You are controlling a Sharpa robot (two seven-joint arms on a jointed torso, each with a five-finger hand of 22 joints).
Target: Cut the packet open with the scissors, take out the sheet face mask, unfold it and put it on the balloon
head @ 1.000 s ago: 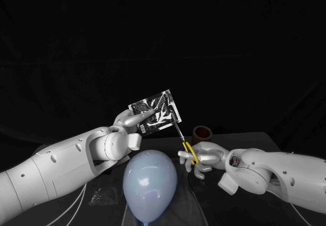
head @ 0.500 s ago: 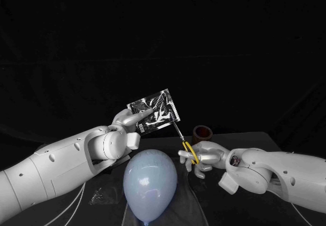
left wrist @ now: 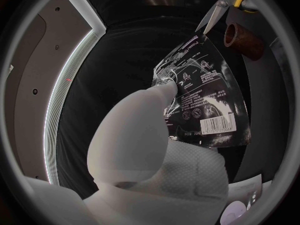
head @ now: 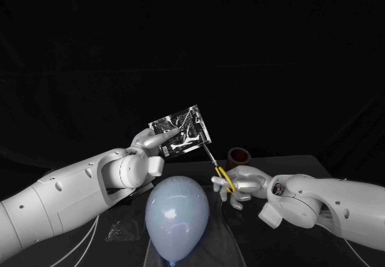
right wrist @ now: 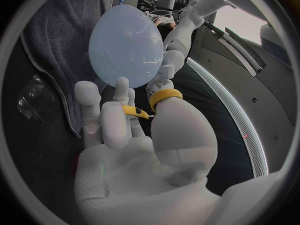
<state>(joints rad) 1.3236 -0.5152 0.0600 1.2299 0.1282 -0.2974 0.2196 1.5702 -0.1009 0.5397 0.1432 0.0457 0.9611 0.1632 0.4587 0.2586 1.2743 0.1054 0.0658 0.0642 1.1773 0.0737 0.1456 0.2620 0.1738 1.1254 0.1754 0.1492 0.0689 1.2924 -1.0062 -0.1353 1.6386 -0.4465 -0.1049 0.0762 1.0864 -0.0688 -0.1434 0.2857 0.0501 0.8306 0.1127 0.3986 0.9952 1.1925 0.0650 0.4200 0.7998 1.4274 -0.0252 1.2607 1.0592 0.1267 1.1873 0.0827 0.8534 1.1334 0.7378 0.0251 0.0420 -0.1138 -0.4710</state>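
Observation:
My left hand (head: 152,146) holds a shiny silver-and-black mask packet (head: 183,131) up above the table, pinched at its lower left; the left wrist view shows the packet (left wrist: 203,95) with a barcode. My right hand (head: 237,186) grips yellow-handled scissors (head: 219,169), blades pointing up to the packet's lower right corner. In the left wrist view the scissor tips (left wrist: 212,16) sit just at the packet's corner. The right hand (right wrist: 140,140) has its fingers through the yellow handles (right wrist: 164,96). A pale blue balloon (head: 176,216) lies on the table below both hands.
A brown cylinder (head: 238,157) stands on the table behind the scissors. A crumpled clear wrapper (head: 117,231) lies left of the balloon. The balloon (right wrist: 125,45) rests on a grey cloth (right wrist: 59,50).
The packet and left hand have barely moved, and the scissors are still at the packet's corner. The balloon has not moved.

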